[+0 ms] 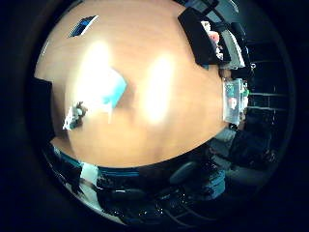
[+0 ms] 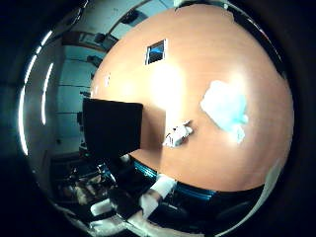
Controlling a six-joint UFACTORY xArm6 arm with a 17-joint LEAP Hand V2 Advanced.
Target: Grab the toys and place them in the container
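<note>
A light blue soft toy lies on the wooden table. A small white and grey toy lies a short way from it, between it and the black container at the table's edge. The little finger side view shows the blue toy and the small white toy from far above. My hand is high over the table, away from both toys. Its fingers do not show in either view.
A small dark card with a pale face lies on the table far from the toys, and it shows in the little finger side view too. Dark room clutter lies beyond the table's edge.
</note>
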